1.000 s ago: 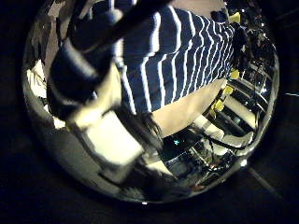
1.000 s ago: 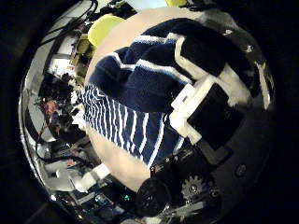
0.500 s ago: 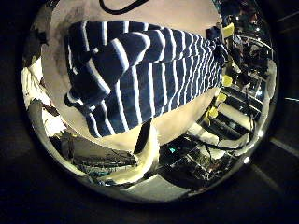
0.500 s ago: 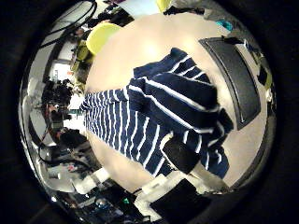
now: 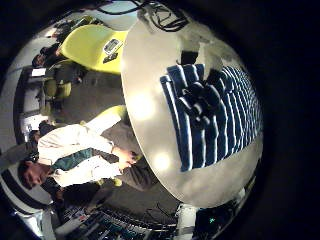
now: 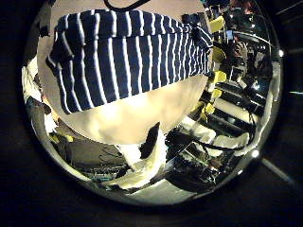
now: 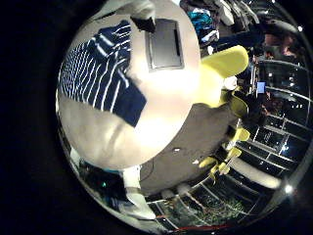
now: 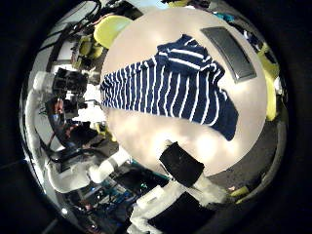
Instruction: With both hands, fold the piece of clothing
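Observation:
A striped garment (image 8: 175, 88) lies flat on a round table (image 8: 156, 132), with one part folded over itself near a flat pad. It also shows in the left thumb side palm view (image 6: 128, 61), the left little finger side palm view (image 5: 210, 115) and the right little finger side palm view (image 7: 98, 69). Both hands are well above it and away from the cloth. Of my right hand (image 8: 180, 166) one finger reaches into view and holds nothing. Of my left hand (image 6: 147, 163) a finger part shows beyond the table's edge, off the cloth.
A flat rectangular pad (image 7: 164, 44) lies on the table beside the garment and also shows in the right thumb side palm view (image 8: 229, 54). Chairs stand around the table (image 5: 95, 45) (image 7: 220, 73). Bare tabletop (image 7: 127, 127) surrounds the garment.
Both hands have come off the garment and risen. A second ago their fingers lay over the cloth. Now the whole garment lies on the table below them.

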You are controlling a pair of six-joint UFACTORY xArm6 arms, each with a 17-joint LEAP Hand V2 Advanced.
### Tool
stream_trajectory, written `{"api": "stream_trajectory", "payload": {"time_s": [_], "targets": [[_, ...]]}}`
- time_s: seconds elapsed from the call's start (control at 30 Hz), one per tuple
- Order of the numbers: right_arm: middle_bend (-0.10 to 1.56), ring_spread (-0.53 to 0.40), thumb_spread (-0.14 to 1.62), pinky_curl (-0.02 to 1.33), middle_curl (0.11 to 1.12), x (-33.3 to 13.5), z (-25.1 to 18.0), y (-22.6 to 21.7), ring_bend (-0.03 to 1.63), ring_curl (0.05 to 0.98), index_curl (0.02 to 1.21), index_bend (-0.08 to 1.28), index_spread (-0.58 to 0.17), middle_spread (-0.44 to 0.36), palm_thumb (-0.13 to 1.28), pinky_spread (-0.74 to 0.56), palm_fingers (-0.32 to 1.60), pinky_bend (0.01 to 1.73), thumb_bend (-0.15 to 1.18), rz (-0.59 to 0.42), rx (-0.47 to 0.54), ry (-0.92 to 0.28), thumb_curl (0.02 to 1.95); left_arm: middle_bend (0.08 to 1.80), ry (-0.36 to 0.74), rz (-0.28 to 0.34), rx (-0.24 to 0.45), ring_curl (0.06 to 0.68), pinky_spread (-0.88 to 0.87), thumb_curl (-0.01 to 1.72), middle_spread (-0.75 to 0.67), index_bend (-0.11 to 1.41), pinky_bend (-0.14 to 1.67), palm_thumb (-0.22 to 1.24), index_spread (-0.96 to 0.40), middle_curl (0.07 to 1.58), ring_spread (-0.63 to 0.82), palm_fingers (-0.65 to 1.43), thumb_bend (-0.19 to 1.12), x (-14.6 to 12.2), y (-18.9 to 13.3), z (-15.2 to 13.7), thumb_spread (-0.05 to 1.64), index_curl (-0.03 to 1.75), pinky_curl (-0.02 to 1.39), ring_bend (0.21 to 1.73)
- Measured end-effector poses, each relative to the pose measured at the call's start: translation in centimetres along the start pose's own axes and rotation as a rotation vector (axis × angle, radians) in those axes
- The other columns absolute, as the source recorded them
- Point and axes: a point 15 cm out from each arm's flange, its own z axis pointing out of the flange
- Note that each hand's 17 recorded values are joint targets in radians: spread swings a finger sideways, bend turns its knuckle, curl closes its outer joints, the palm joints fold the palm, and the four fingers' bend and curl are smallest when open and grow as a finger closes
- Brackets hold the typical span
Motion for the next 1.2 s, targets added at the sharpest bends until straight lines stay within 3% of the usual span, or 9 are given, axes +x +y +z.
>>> {"api": "stream_trajectory", "payload": {"time_s": [0.17, 0.33, 0.47, 0.57, 0.67, 0.9, 1.0, 1.1, 1.2], "targets": [[0.44, 0.028, 1.32, 0.46, 0.39, 0.3, -2.9, 1.6, 0.76, 0.360, 0.33, 0.14, -0.427, -0.159, 0.51, 0.45, 0.16, 0.58, -0.01, 0.012, 0.037, 0.007, 0.33, 0.18, 0.005, 0.016, 0.002, 0.298, 0.23, 0.29, 0.23, 0.17, 0.44, 0.20, 0.00, 0.38, 0.23, 0.04, -0.02, 1.4, 1.8, -0.7, 1.05, 0.42, 0.49, 0.75], [0.44, 0.031, 1.32, 0.44, 0.39, 7.5, -2.7, 7.9, 0.75, 0.346, 0.31, 0.16, -0.425, -0.173, 0.48, 0.45, 0.15, 0.57, -0.02, 0.185, -0.072, -0.025, 0.31, 0.18, -0.007, 0.022, -0.018, 0.288, 0.23, 0.29, 0.23, 0.18, 0.44, 0.20, 0.00, 0.36, 0.23, 0.05, -0.02, 1.8, 5.4, -0.7, 1.05, 0.41, 0.46, 0.74], [0.44, 0.049, 1.32, 0.42, 0.39, 7.9, 0.8, 13.7, 0.72, 0.331, 0.30, 0.16, -0.429, -0.139, 0.45, 0.45, 0.14, 0.56, -0.02, 0.210, -0.208, -0.074, 0.30, 0.17, -0.016, 0.030, -0.038, 0.281, 0.23, 0.29, 0.23, 0.18, 0.44, 0.20, -0.01, 0.35, 0.23, 0.07, -0.02, 2.0, 8.1, -0.1, 1.05, 0.40, 0.45, 0.73], [0.43, 0.058, 1.32, 0.40, 0.38, 5.8, 3.5, 17.2, 0.71, 0.321, 0.29, 0.15, -0.430, -0.144, 0.44, 0.45, 0.15, 0.56, -0.02, 0.187, -0.267, -0.092, 0.29, 0.18, -0.019, 0.035, -0.044, 0.278, 0.23, 0.29, 0.24, 0.18, 0.44, 0.20, -0.01, 0.34, 0.23, 0.08, -0.02, 2.4, 9.9, 0.0, 1.05, 0.39, 0.44, 0.74], [0.42, 0.061, 1.33, 0.39, 0.38, 1.5, 5.0, 18.8, 0.71, 0.316, 0.28, 0.15, -0.430, -0.149, 0.43, 0.46, 0.16, 0.56, -0.01, 0.084, -0.256, -0.073, 0.29, 0.17, -0.020, 0.037, -0.031, 0.275, 0.24, 0.29, 0.24, 0.18, 0.44, 0.20, -0.01, 0.33, 0.23, 0.08, -0.02, 3.0, 11.0, -0.9, 1.05, 0.39, 0.43, 0.74], [0.42, 0.065, 1.33, 0.37, 0.37, -0.9, 4.3, 18.5, 0.71, 0.306, 0.27, 0.16, -0.429, -0.165, 0.44, 0.46, 0.18, 0.55, -0.01, 0.000, -0.194, -0.047, 0.28, 0.18, -0.015, 0.004, -0.058, 0.268, 0.23, 0.29, 0.23, 0.18, 0.44, 0.21, -0.01, 0.32, 0.23, 0.10, -0.02, 6.4, 13.1, -1.5, 1.06, 0.38, 0.42, 0.73], [0.41, 0.066, 1.33, 0.36, 0.37, -1.9, 3.8, 17.9, 0.71, 0.301, 0.27, 0.16, -0.429, -0.167, 0.44, 0.46, 0.18, 0.55, -0.01, -0.053, -0.168, -0.034, 0.28, 0.18, -0.018, -0.001, -0.034, 0.265, 0.23, 0.29, 0.22, 0.18, 0.44, 0.21, -0.01, 0.32, 0.22, 0.11, -0.02, 6.6, 13.9, -2.2, 1.06, 0.37, 0.41, 0.73], [0.31, 0.066, 1.33, 0.36, 0.35, -2.1, 3.5, 17.8, 0.73, 0.305, 0.28, 0.18, -0.431, -0.119, 0.44, 0.46, 0.15, 0.57, -0.01, -0.061, -0.161, -0.033, 0.28, 0.19, -0.021, 0.000, -0.037, 0.262, 0.23, 0.29, 0.21, 0.17, 0.44, 0.21, -0.01, 0.32, 0.22, 0.12, -0.02, 6.8, 15.6, -1.6, 1.06, 0.37, 0.41, 0.73], [0.39, 0.067, 1.33, 0.34, 0.37, -2.4, 2.9, 17.6, 0.70, 0.293, 0.28, 0.15, -0.430, -0.167, 0.44, 0.46, 0.20, 0.55, -0.01, -0.081, -0.156, -0.026, 0.28, 0.19, -0.031, -0.008, -0.012, 0.259, 0.22, 0.29, 0.20, 0.17, 0.43, 0.22, -0.01, 0.33, 0.20, 0.13, -0.02, 6.5, 16.5, -1.9, 1.06, 0.37, 0.40, 0.73]]}}
